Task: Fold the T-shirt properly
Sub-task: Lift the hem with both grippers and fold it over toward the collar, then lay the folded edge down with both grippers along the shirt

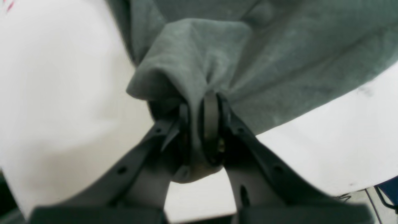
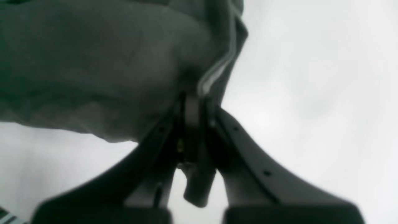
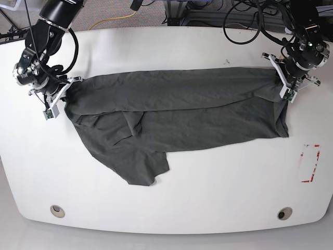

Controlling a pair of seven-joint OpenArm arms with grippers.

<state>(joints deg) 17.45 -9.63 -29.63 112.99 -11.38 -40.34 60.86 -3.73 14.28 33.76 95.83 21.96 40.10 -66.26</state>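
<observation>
While the T-shirt (image 3: pixel 177 112) lies spread across the middle of the white counter (image 3: pixel 218 192), it's strung out between the two arms, so one long edge runs nearly straight from one pincer to the other. The fabric is dark charcoal grey, no print that I can see. Below that taut edge the cloth sags into wrinkles, and one flap hangs down toward the front of the counter, closer to the right pincer's side than the left's.

The right pincer (image 3: pixel 66 89) is clamped on one end of the shirt. In its wrist view the jaws are pressed together with a bunched fold squeezed between them, and a pale hemmed edge (image 2: pixel 214 74) curls up just above the tips. The rest of the cloth drapes off to one side of the pincer, with bare counter on the other.

The left pincer (image 3: pixel 281 86) is clamped on the opposite end. Its wrist view shows the jaws closed on a gathered tuck of fabric, with a little rolled lump of cloth (image 1: pixel 199 172) poking out behind them. More shirt fans out ahead of the tips.

Past the left pincer, toward the front of the counter, there's a small red-marked rectangle (image 3: pixel 310 163). Two round grommets (image 3: pixel 57 211) sit near the counter's front edge, well apart from both pincers. Cables (image 3: pixel 244 15) trail behind the arms, off the back edge.
</observation>
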